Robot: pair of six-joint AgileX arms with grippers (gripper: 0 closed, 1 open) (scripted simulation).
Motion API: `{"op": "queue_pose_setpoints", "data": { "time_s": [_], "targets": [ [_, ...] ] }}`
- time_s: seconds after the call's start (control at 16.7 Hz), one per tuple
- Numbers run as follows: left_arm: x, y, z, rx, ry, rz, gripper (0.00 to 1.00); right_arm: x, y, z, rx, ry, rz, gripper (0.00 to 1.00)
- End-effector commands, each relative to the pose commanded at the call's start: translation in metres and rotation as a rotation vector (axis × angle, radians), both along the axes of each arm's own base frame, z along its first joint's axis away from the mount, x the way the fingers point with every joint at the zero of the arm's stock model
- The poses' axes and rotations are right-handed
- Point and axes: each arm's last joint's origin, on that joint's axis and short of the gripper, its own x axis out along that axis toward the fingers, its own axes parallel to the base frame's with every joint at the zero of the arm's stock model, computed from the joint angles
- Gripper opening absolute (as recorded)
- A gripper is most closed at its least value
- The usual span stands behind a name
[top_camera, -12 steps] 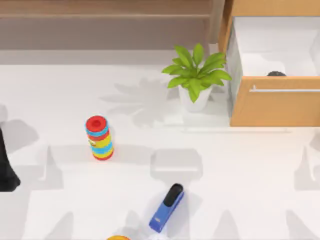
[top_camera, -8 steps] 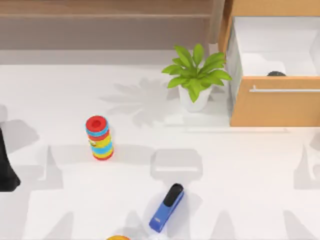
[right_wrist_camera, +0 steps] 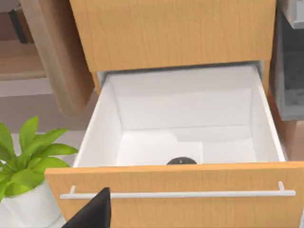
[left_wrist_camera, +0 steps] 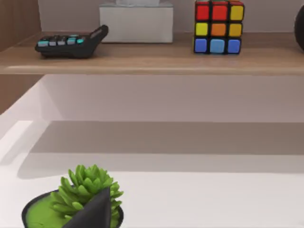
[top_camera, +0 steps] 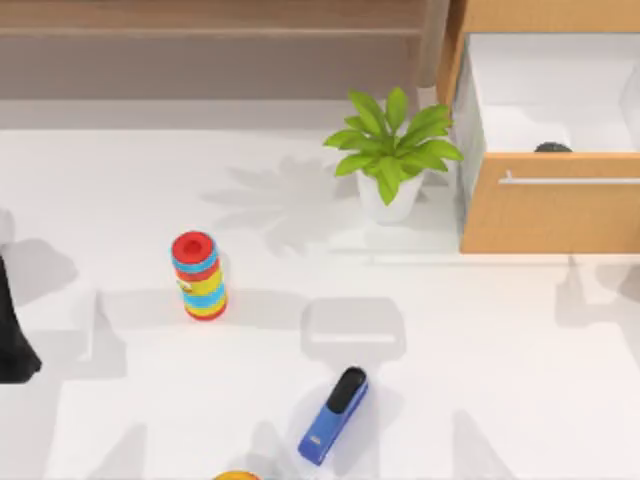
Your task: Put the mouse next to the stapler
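Note:
The mouse point(top_camera: 552, 148) is a small dark rounded shape lying inside the open wooden drawer point(top_camera: 550, 210) at the back right, mostly hidden behind the drawer's front panel. In the right wrist view the mouse point(right_wrist_camera: 181, 161) peeks just over that panel point(right_wrist_camera: 180, 199), and a dark part of my right gripper point(right_wrist_camera: 92, 213) hangs in front of the drawer, apart from the mouse. The blue stapler point(top_camera: 333, 415) with its black top arm lies at the front centre of the table. My left arm point(top_camera: 14, 340) is parked at the table's left edge.
A potted green plant point(top_camera: 392, 155) stands just left of the drawer. A striped ring stack point(top_camera: 198, 275) stands left of centre. An orange-yellow object point(top_camera: 236, 476) peeks in at the front edge. The left wrist view shows a small succulent point(left_wrist_camera: 85, 197) and a shelf point(left_wrist_camera: 152, 57).
The shadows on the right side of the table have shifted toward the drawer. The stapler, mouse, ring stack and left arm have not moved.

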Motion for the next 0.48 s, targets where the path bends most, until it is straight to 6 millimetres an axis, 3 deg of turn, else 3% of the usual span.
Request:
{"op": "queue_pose_setpoints", "data": {
  "time_s": [0.24,0.48],
  "targets": [
    [0.0,0.0,0.0,0.0,0.0,0.0,1.0,0.044,0.013,0.07,0.045,0.159,0.04,1.0],
    [0.0,0.0,0.0,0.0,0.0,0.0,1.0,0.116,0.03,0.115,0.049,0.342,0.052,1.0]
  ]
}}
